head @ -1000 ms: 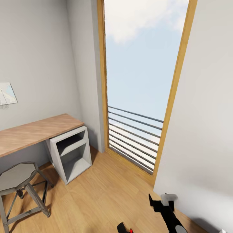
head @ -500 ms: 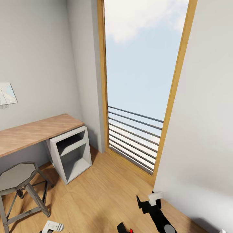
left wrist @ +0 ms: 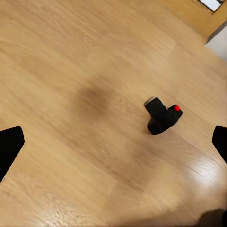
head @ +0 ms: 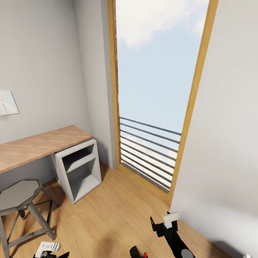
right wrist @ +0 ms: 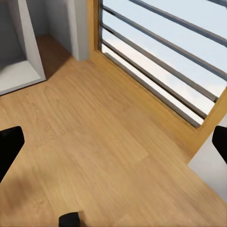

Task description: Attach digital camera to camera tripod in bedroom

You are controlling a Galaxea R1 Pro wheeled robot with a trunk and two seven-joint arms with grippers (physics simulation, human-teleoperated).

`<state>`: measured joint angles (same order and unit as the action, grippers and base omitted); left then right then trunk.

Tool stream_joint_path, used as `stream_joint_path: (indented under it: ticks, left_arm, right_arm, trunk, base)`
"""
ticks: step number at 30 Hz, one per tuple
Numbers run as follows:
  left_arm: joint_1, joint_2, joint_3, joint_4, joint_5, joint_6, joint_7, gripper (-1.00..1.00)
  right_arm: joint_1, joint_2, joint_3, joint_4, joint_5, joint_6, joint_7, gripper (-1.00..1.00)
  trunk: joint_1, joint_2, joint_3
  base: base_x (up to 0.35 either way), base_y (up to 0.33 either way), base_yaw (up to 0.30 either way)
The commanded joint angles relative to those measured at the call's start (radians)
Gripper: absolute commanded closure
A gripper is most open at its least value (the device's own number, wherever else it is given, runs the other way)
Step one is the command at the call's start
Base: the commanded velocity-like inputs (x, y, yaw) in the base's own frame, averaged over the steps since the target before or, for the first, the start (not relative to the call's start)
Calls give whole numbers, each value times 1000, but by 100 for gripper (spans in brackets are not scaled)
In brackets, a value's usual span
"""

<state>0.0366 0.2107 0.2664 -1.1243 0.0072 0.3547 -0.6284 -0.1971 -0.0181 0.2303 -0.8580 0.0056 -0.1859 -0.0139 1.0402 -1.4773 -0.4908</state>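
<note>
Since half a second ago my left gripper (head: pixel 46 249) has shifted a little left and slightly up at the bottom edge of the head view, while the right gripper (head: pixel 163 224) sits where it was; a full second back the right one was further to the right and the left had not yet come into frame. I can read no brand, label or writing anywhere; the small picture (head: pixel 8 104) pinned on the grey wall is too faint to make out. The digital camera (left wrist: pixel 163 117) lies on the light wood floor (head: pixel 107 218), its red button showing, well apart from both arms in the left wrist view, and its top just peeks in at the bottom edge of the head view between my two arms. Both sets of jaws stand spread wide with nothing between them, dark fingertips (left wrist: pixel 10 147) at the far edges of each wrist view. Ahead is a tall wood-framed window (head: pixel 157 93) with horizontal railing bars and sky beyond. To the left a wooden tabletop (head: pixel 39 145) rests on a grey open-shelf cabinet (head: pixel 79 170), with a grey stool (head: pixel 19 200) just in front of it.
</note>
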Motion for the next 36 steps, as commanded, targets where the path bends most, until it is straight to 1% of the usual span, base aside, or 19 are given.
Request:
stream_joint_path:
  ticks: [1, 2, 8, 12, 13, 14, 18, 22, 25, 30, 33, 36]
  left_arm:
    - [0, 0, 4, -5, 1, 8, -4, -100]
    - [0, -1, 9, -15, 1, 10, -5, -100]
    - [0, 2, 9, -25, 0, 13, -16, -100]
    - [0, 4, 10, -29, 0, 15, -48, -100]
    - [0, 5, 11, -30, 0, 15, -59, -100]
    - [0, 6, 14, -31, 0, 16, -95, -100]
    - [0, 8, 16, -32, -1, 16, -140, -100]
    - [0, 7, 16, -32, -1, 17, -151, -100]
    - [0, 7, 17, -36, -2, 30, -155, -100]
    - [0, 7, 15, -74, -3, 88, -158, -100]
    - [0, 8, 16, -91, -3, 101, -158, -100]
    - [0, 8, 16, -131, -3, 108, -157, -100]
  right_arm:
    - [-1, -1, 3, 0, 0, -3, -1, -100]
    - [-1, 0, 3, 0, 0, -2, -1, -100]
    - [-1, -1, 2, 0, 0, -3, -1, -100]
    - [-1, -1, 3, 0, 0, -15, -1, -100]
    - [-1, -1, 4, 0, -1, -23, -1, -100]
    - [-1, 0, 5, 0, 0, -54, -1, -100]
    - [-1, 0, 6, 4, 0, -115, -2, -100]
    - [-1, -1, 6, 14, 0, -134, -3, -100]
    - [-1, -1, 7, 26, 1, -140, -2, -100]
    - [-1, 0, 15, 36, 3, -139, -2, -100]
    - [-1, -1, 17, 36, 3, -140, -2, -100]
    - [-4, -1, 17, 35, 3, -140, -2, -100]
  trunk:
    - [4, -8, -4]
    - [8, -15, -7]
    - [31, -57, -26]
    - [46, -85, -39]
    - [50, -92, -42]
    - [54, -99, -45]
    - [69, -127, -57]
    - [84, -155, -70]
    - [96, -176, -79]
    - [115, -211, -95]
    - [127, -232, -104]
    - [138, -253, -114]
  base:
    - [0, 0, 0]
    - [0, 0, 0]
    - [0, 0, 0]
    - [0, 0, 0]
    - [0, 0, 0]
    - [0, 0, 0]
    - [0, 0, 0]
    - [0, 0, 0]
    - [0, 0, 0]
    - [0, 0, 0]
    - [0, 0, 0]
    - [0, 0, 0]
